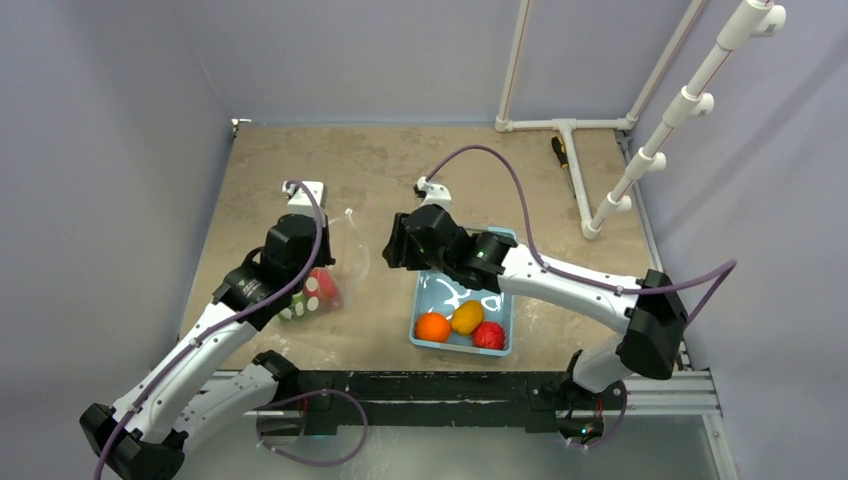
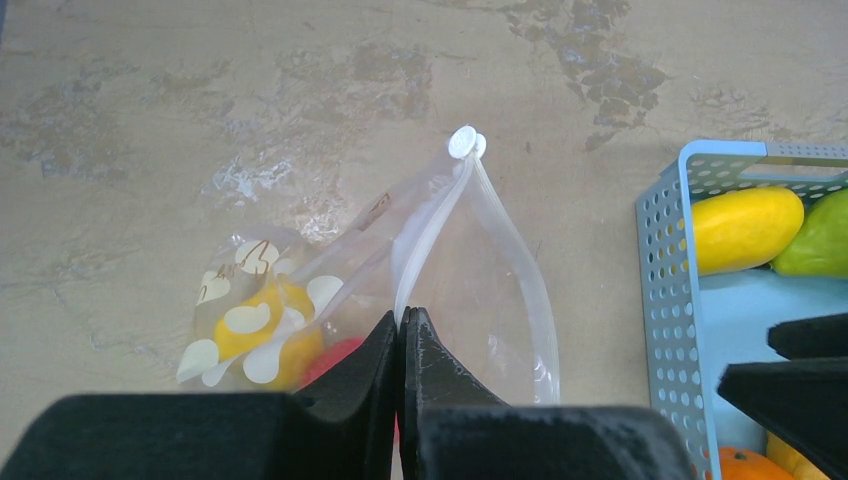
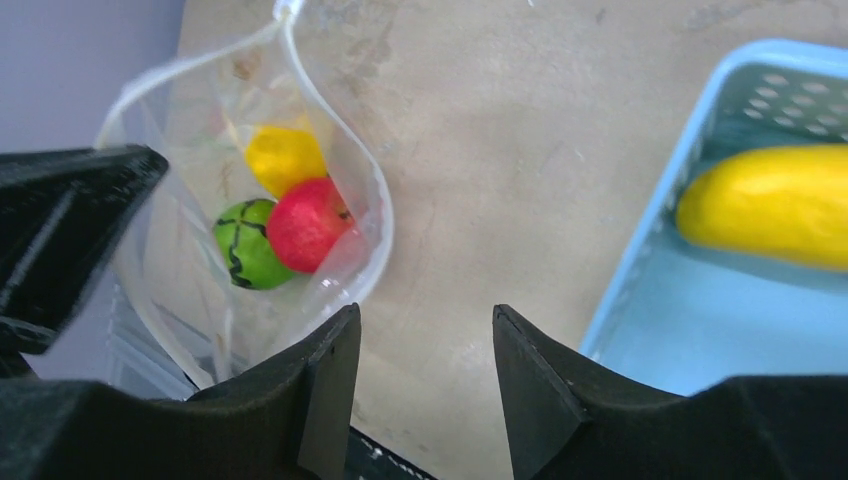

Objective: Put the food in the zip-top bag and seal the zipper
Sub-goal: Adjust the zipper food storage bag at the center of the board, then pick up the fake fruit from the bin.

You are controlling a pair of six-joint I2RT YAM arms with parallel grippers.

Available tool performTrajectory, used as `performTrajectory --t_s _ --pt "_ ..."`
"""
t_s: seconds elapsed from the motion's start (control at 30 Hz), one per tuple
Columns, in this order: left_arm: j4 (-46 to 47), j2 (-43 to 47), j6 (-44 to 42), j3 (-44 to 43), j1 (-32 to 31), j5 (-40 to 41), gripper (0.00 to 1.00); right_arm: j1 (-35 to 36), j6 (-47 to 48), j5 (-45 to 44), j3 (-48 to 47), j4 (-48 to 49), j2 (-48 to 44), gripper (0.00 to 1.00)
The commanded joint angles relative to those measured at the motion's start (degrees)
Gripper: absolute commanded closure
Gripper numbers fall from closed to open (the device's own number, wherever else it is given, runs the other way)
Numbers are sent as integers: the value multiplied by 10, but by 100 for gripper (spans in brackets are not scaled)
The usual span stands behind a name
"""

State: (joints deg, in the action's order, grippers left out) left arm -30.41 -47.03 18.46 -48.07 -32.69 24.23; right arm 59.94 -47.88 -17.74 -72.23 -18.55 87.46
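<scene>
The zip-top bag (image 2: 480, 290) lies open-mouthed on the table left of the light-blue basket (image 2: 662, 300). Its whitish zipper (image 2: 432, 215) runs up to a white end tab. My left gripper (image 2: 405, 318) is shut on that zipper edge. Inside the bag lie food pieces: a yellow one (image 3: 285, 158), a red one (image 3: 305, 222) and a green one (image 3: 248, 255). My right gripper (image 3: 425, 322) stands open over bare table between bag and basket, holding nothing. In the basket are an orange fruit (image 1: 432, 327), two yellow fruits (image 1: 467, 317), a red fruit (image 1: 488, 336) and a green fruit (image 2: 815, 235).
A white pipe frame (image 1: 572, 140) stands at the back right, with a dark-handled tool (image 1: 562, 155) lying beside it. Grey walls close in the table on the left, back and right. The arms' base rail (image 1: 420, 390) runs along the near edge.
</scene>
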Motion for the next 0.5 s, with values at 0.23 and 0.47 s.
performTrajectory --t_s 0.23,0.47 --pt "26 -5 3 0 -1 -1 100 -2 -43 9 95 -89 -99 44" --pt "25 -4 3 -1 -1 -2 100 -2 -49 40 148 -111 -132 41"
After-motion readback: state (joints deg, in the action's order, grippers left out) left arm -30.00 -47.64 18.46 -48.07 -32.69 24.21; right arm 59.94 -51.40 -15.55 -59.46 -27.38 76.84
